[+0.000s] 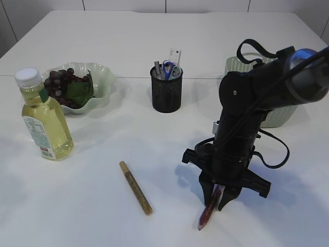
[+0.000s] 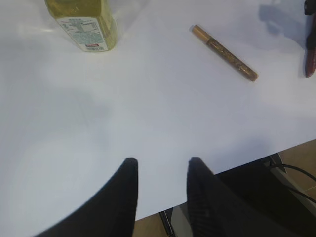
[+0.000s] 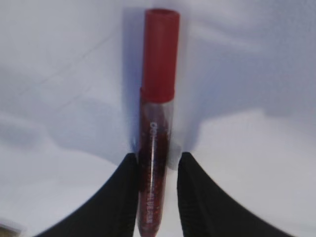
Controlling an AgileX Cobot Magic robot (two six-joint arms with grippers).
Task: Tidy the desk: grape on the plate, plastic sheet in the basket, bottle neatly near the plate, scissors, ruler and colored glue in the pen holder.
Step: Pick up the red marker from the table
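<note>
Red glitter glue tube [image 3: 157, 123] sits between the right gripper [image 1: 220, 199] fingers, pinched.
Next: lift it into the black mesh pen holder [image 1: 166, 92]; left gripper [image 2: 160, 190] hangs spread, empty.

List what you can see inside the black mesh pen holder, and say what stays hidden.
Poking out of the pen holder: blue-handled scissors, a clear ruler and a grey item I cannot identify. Their lower parts, and anything lying at the bottom, are hidden by the mesh wall.

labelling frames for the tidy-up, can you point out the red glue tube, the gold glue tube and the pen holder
red glue tube [image 3: 159, 54]: right wrist view, on its red cap.
gold glue tube [image 1: 136, 188]: exterior view, on the middle of its glittery barrel.
pen holder [image 1: 166, 93]: exterior view, on its black mesh front wall.
</note>
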